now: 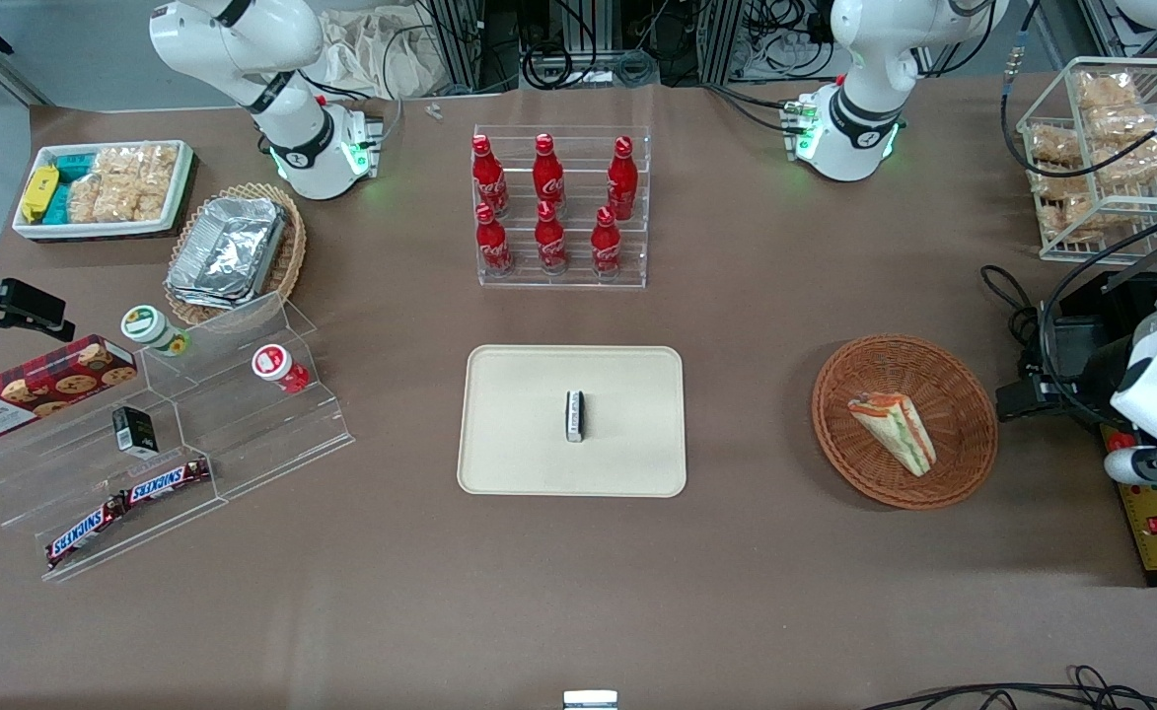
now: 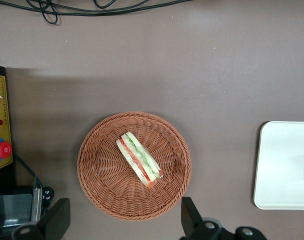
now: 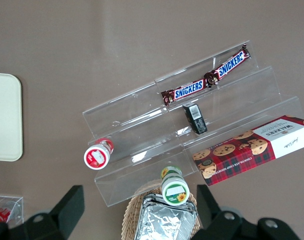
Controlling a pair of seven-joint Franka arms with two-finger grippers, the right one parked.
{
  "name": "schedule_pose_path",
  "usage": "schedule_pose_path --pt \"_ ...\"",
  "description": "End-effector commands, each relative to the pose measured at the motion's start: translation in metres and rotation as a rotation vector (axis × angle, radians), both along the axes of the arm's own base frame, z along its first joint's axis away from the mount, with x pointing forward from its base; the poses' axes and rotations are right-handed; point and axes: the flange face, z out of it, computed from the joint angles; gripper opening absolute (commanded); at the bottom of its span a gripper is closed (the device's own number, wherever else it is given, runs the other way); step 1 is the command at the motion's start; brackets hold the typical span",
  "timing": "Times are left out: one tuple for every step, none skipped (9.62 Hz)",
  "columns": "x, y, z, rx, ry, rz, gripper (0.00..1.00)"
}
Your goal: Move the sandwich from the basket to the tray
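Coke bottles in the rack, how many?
6, in the clear rack: three in the row nearer the front camera, three in the row above. None seem hidden. Gripper hangs open over the basket.

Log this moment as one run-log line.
phase: pre-grasp | gripper: open, above basket, empty | sandwich: in basket, untouched | tray: no sandwich, small block at middle

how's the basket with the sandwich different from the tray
The basket is round, reddish-brown woven wicker; the tray is a flat, smooth beige rectangle with rounded corners. The basket holds the sandwich; the tray carries only a small black-and-white block. The basket lies toward the working arm's end, and the open gripper hangs above it, not the tray. Both rest flat on the brown table.
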Motion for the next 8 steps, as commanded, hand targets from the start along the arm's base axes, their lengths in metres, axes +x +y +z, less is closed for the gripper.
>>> schedule_pose_path --pt "-0.006 0.0 0.005 0.012 0.0 0.018 1.0" --pt "-0.006 0.0 0.002 0.018 0.007 0.013 1.0" --pt "-0.008 -0.002 -0.001 0.019 0.03 0.009 1.0" --pt "-0.01 -0.004 -0.012 0.013 0.057 0.01 1.0" --pt "-0.013 -0.003 -0.028 0.016 0.081 0.016 1.0" --pt "-0.014 0.007 -0.053 0.035 0.09 0.026 1.0" --pt "-0.025 0.007 -0.078 0.041 0.085 0.054 1.0" --pt "-0.041 0.014 -0.105 0.042 0.04 0.112 1.0"
